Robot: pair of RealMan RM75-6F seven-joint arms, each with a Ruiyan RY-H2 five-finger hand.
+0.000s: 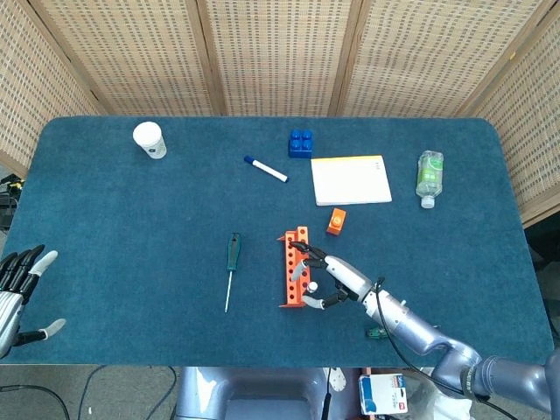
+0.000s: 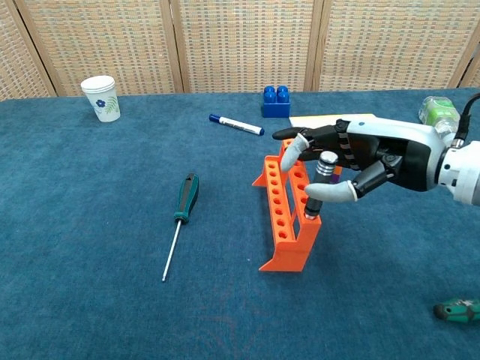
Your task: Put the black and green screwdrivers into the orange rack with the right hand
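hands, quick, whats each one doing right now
Left hand: open, holding nothing.
Right hand: holding the black screwdriver in the orange rack.

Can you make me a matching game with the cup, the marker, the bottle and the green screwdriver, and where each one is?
Things:
1. paper cup
2. blue marker
3. bottle
4. green screwdriver

Places:
A. lying left of the orange rack
B. far left corner of the table
C. right of the notepad
D. near the blue block

Pairs: 1-B, 2-D, 3-C, 4-A
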